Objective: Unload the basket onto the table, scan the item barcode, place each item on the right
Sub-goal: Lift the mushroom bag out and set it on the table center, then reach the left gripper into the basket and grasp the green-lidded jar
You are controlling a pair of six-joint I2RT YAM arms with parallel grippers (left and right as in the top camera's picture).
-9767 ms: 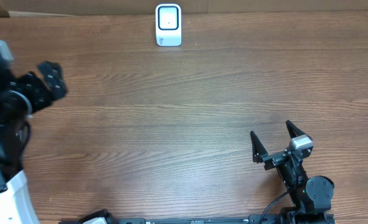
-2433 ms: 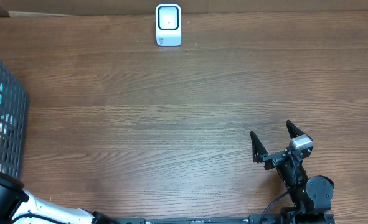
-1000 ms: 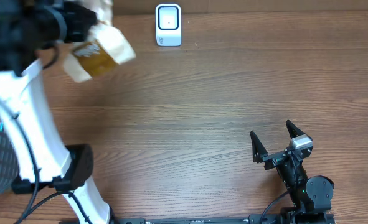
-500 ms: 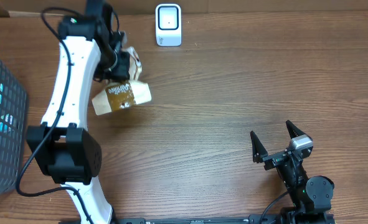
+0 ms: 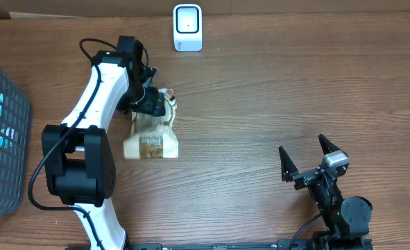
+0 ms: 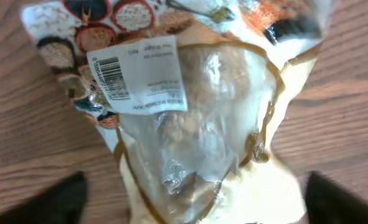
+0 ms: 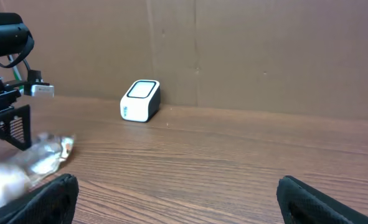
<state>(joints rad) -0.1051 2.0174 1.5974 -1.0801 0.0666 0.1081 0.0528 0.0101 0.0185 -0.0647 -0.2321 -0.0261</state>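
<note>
At the left gripper [image 6: 197,199] the jaws are spread wide, nothing clamped btwn them. Right under it is the clear plastic snack bag with tan trim [image 5: 151,142], on the brown wooden table [image 5: 260,104], w/ its white barcode label [image 6: 137,74] facing the wrist cam. Bag's blurry from overhead, so can't tell if it's lying flat. Small white box scanner [image 5: 188,28] sits at the far edge, well apart from the bag. Dark mesh basket [image 5: 3,125] is at the left edge. Right gripper [image 5: 302,147] is wide open too, empty, over by the front right.
</note>
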